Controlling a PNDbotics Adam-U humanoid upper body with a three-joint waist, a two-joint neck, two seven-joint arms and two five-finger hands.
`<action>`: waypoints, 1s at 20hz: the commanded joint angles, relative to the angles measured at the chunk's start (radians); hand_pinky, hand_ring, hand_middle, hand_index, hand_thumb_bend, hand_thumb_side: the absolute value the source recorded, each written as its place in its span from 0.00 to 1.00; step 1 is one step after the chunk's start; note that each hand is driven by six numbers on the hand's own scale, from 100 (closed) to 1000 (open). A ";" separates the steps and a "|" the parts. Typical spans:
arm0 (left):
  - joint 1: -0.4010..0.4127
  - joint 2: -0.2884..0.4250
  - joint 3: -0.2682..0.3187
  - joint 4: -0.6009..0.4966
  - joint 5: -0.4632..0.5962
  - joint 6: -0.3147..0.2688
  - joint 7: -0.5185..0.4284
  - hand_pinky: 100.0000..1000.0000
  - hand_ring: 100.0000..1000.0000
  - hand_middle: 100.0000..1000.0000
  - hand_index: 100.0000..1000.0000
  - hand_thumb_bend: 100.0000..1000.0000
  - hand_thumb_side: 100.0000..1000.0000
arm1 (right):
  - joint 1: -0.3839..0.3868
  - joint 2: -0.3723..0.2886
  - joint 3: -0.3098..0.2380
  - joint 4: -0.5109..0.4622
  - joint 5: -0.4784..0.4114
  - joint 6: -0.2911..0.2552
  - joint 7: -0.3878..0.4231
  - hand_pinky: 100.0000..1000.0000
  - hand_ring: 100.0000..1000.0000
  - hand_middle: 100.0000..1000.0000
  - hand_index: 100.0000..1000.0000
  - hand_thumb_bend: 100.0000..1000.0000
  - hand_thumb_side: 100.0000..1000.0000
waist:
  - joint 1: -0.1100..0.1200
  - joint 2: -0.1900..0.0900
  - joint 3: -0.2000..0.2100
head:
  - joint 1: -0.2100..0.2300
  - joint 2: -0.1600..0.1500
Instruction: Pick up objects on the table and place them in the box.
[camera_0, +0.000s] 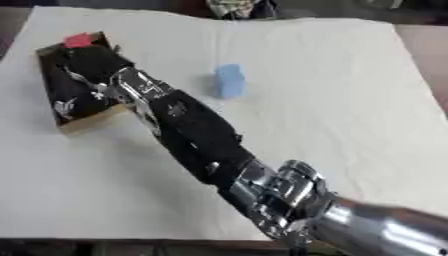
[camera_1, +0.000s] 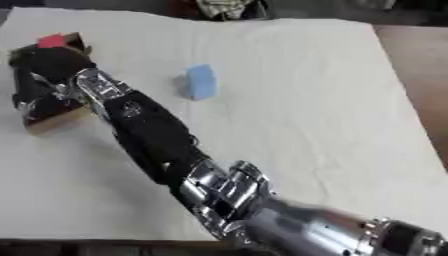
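The right hand (camera_0: 83, 75) is reaching far across the white-covered surface (camera_0: 350, 125) and is hovering inside the cardboard box (camera_0: 87, 122), which is sitting at the surface's left side; the black hand is filling most of the box's opening, and whether its fingers are spread or curled I cannot tell, nor whether they are carrying anything. Just beyond the hand, at the box's far corner, a red object (camera_0: 79, 40) is showing, apparently lying in or on the box's edge, so at least one thing seems to be delivered already. To the right of the hand, apart from both the box and the forearm, a light blue block (camera_0: 229, 80) is standing upright on the surface, untouched. Judging from this, the task is partly done: the red piece is at the box, and the blue block is remaining to be picked up and brought over. The left hand is appearing in neither view.
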 joint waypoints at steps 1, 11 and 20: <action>-0.004 0.014 0.011 -0.020 -0.004 0.000 -0.002 0.54 0.67 0.67 0.83 0.00 0.48 | -0.041 -0.027 0.010 -0.035 -0.037 -0.009 0.013 0.87 0.90 0.91 0.95 0.00 0.62 | 0.007 -0.017 -0.006 | 0.006 -0.006; 0.049 0.044 0.031 -0.020 -0.029 0.002 -0.014 0.55 0.68 0.67 0.84 0.00 0.51 | -0.102 -0.190 0.147 -0.003 -0.191 -0.156 0.131 0.88 0.92 0.92 1.00 0.00 0.39 | 0.003 -0.031 -0.101 | 0.056 0.003; 0.090 0.062 0.045 -0.020 -0.045 0.005 -0.020 0.55 0.68 0.68 0.84 0.00 0.53 | -0.094 -0.336 0.142 0.023 -0.325 -0.288 0.273 0.89 0.93 0.95 1.00 0.00 0.64 | 0.005 -0.043 -0.182 | 0.087 0.011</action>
